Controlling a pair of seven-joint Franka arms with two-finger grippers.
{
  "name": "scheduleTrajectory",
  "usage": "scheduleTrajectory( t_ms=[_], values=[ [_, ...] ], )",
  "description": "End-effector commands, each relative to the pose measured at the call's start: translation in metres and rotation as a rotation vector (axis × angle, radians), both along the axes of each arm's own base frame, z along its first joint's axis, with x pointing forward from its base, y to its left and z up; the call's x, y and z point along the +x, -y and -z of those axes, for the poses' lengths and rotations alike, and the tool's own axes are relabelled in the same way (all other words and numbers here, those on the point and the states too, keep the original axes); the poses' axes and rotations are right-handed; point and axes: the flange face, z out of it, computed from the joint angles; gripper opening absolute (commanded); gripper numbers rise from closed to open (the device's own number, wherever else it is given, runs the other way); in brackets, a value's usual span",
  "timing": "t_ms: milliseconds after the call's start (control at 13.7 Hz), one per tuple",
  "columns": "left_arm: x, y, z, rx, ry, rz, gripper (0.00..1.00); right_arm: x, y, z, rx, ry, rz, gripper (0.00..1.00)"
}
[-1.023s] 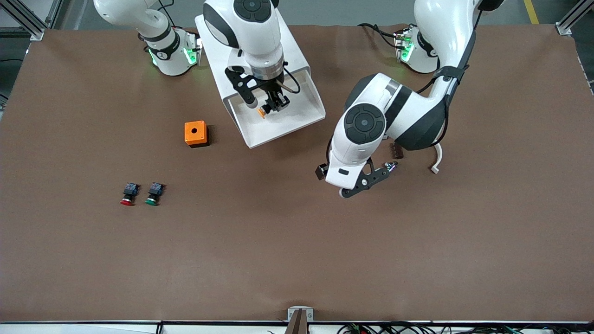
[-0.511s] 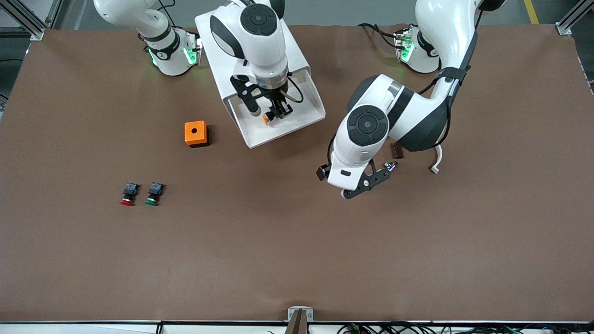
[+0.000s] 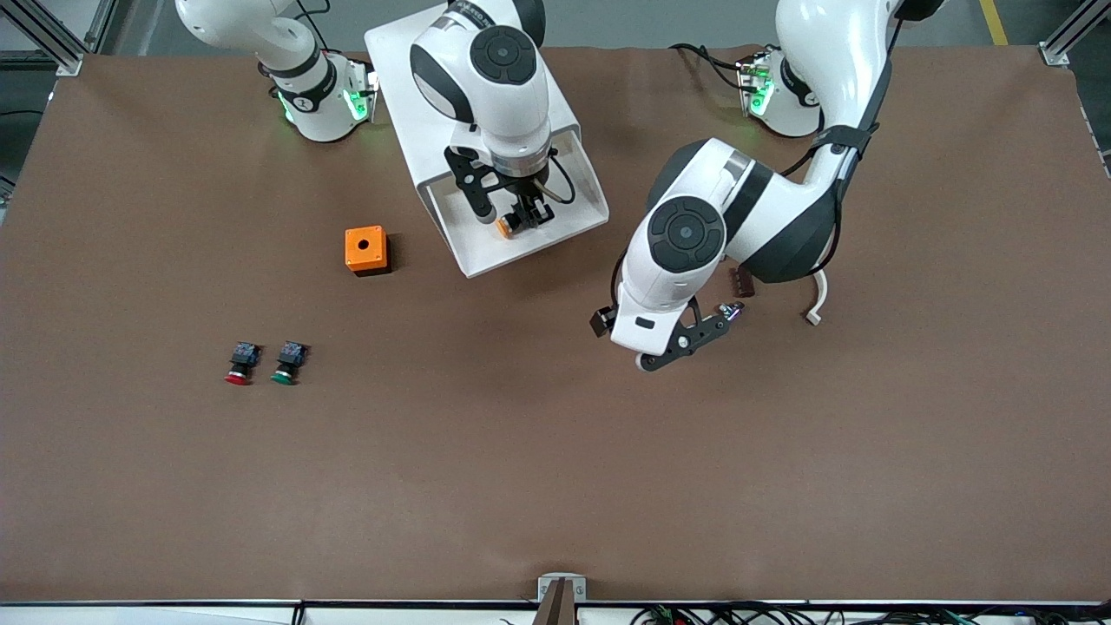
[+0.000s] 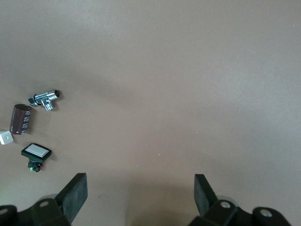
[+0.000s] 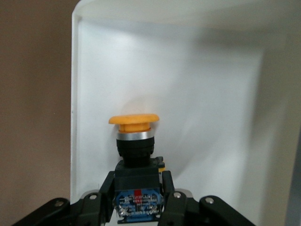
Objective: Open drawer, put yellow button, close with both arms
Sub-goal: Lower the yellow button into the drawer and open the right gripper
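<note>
Two arms: white robot arms work a brown table, one busy over the cabinet, one waiting.
Red and green buttons: red-capped button [image 3: 238, 365] and green-capped button [image 3: 285, 363] lie side by side toward the right arm's end, untouched.
Orange box: small box with a round hole [image 3: 365, 250] sits beside the open drawer.
Drawer: white tray [image 3: 568, 227] stands pulled out of the cabinet [image 3: 395, 65], its floor bare in the right wrist view [image 5: 197, 94].
Right gripper: right gripper [image 3: 518, 214] hangs low inside the drawer, fingers [image 5: 170, 197] pressed against the black-and-blue body of the yellow button [image 5: 134, 136], cap pointing away from the wrist.
Yellow button: held just above the drawer floor; seems light, hard plastic and metal, stiff, unlikely to break in a short drop.
Grip advice: the square body gives flat faces to pinch; the smooth round cap would likely slip.
Drawer handling: light, thin-walled plastic; probably best pushed evenly on its front strip by both arms.
Left gripper: left gripper [image 3: 664, 343] waits over bare table with jaws spread wide and nothing between them [image 4: 141, 197].
Small parts: metal fitting [image 4: 45, 98], brown cylinder [image 4: 21, 118] and white-faced switch [image 4: 35, 154] lie near it.
</note>
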Motion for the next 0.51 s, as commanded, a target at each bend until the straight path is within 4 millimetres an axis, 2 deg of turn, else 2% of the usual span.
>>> scheduleTrajectory(
  t_ms=[0, 146, 292, 438],
  values=[
    [0.003, 0.004, -0.001, -0.020, 0.037, 0.028, 1.00, 0.007, -0.006, -0.022, 0.005, 0.018, 0.012, 1.00],
    [0.003, 0.005, -0.002, -0.026, 0.043, 0.052, 1.00, 0.021, -0.001, -0.059, 0.003, 0.012, -0.011, 1.00],
    [0.003, 0.005, -0.002, -0.019, 0.050, 0.058, 1.00, 0.037, 0.017, -0.104, -0.003, -0.015, -0.168, 1.00],
    [0.001, 0.007, -0.001, -0.017, 0.047, 0.063, 1.00, 0.061, 0.053, -0.142, -0.012, -0.044, -0.339, 1.00]
  ],
)
